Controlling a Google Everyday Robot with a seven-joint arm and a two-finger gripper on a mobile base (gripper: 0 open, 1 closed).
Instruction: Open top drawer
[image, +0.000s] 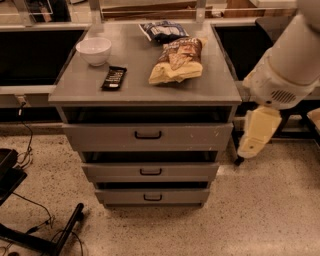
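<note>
The top drawer (190, 137) is the widest grey front of three, just under the cabinet top, with a small black bar handle (148, 134) at its centre. A dark gap shows above its front. My gripper (254, 136) is the cream-coloured end of the white arm, hanging off the cabinet's right side at the height of the top drawer. It is apart from the drawer and well to the right of the handle.
Two narrower drawers (150, 172) (152, 196) sit below. On the cabinet top (80, 85) are a white bowl (94, 50), a dark bar (114, 78) and two snack bags (177, 61) (163, 30). Cables and a black stand (45, 235) lie on the floor at the left.
</note>
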